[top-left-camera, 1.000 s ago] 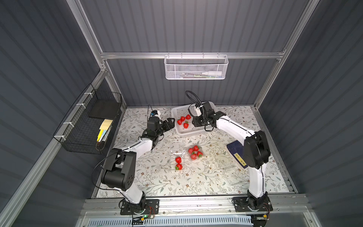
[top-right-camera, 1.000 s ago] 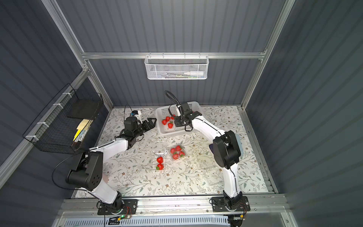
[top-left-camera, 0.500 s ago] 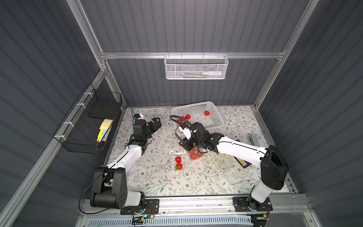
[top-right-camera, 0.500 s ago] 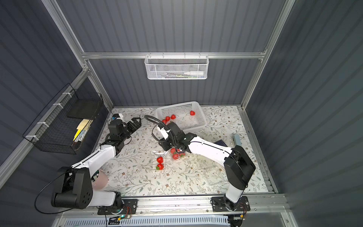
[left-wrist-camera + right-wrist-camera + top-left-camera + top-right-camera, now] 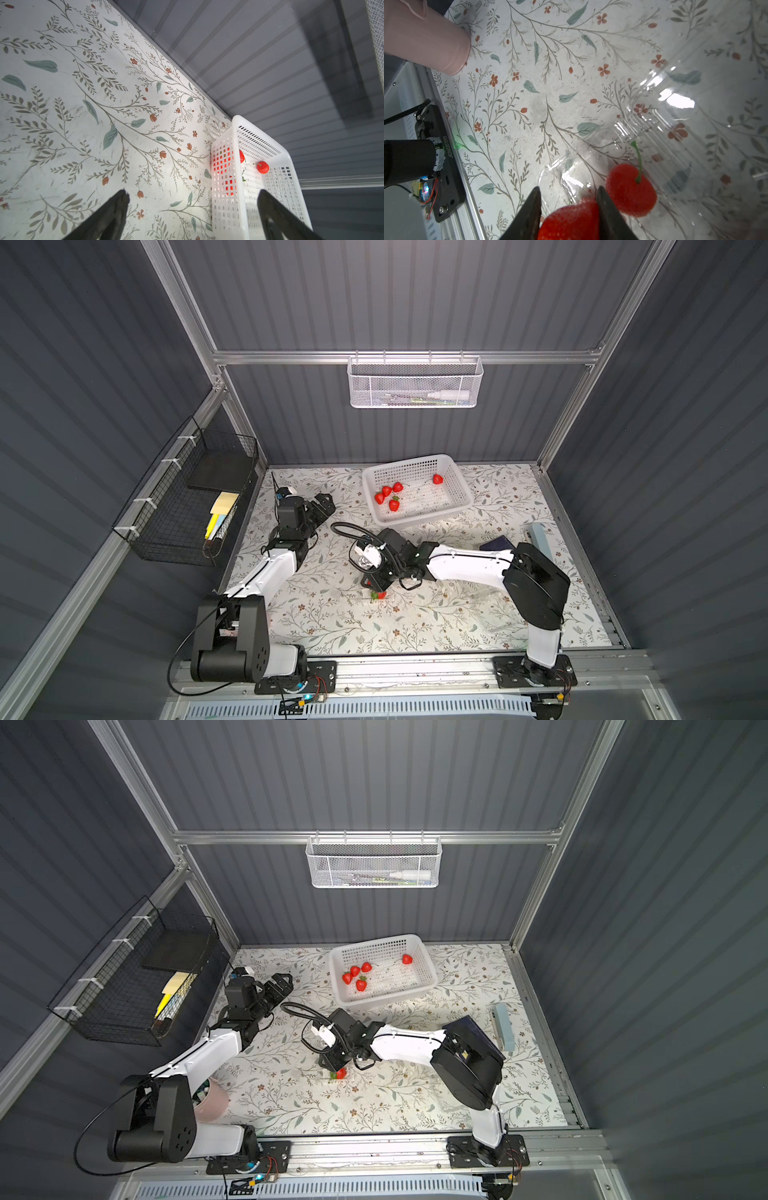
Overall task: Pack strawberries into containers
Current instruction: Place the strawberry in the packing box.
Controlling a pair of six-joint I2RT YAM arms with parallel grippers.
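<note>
Several red strawberries [image 5: 394,504] [image 5: 361,984] lie in the white perforated basket [image 5: 457,485] [image 5: 424,965] at the back. My right gripper [image 5: 376,587] [image 5: 334,1067] [image 5: 568,188] is low over a clear clamshell container [image 5: 643,133] at mid-table. It is shut on a strawberry [image 5: 571,220] just above the container's tray. A second strawberry [image 5: 631,191] lies in that tray. In both top views only one red berry [image 5: 380,595] [image 5: 340,1073] shows under the gripper. My left gripper [image 5: 322,506] [image 5: 280,984] [image 5: 192,191] is open and empty, left of the basket [image 5: 234,145].
A pink cup [image 5: 210,1100] [image 5: 425,35] stands by the left arm's base. A dark blue object [image 5: 496,542] and a pale blue box [image 5: 540,533] lie at the right. A faint clear container [image 5: 490,605] sits near the right arm. Wire baskets hang on the back wall [image 5: 415,381] and the left wall [image 5: 187,497].
My right arm left the basket and came down at the container mid-table with a strawberry. My left arm drew back leftward from the basket and opened wider.
</note>
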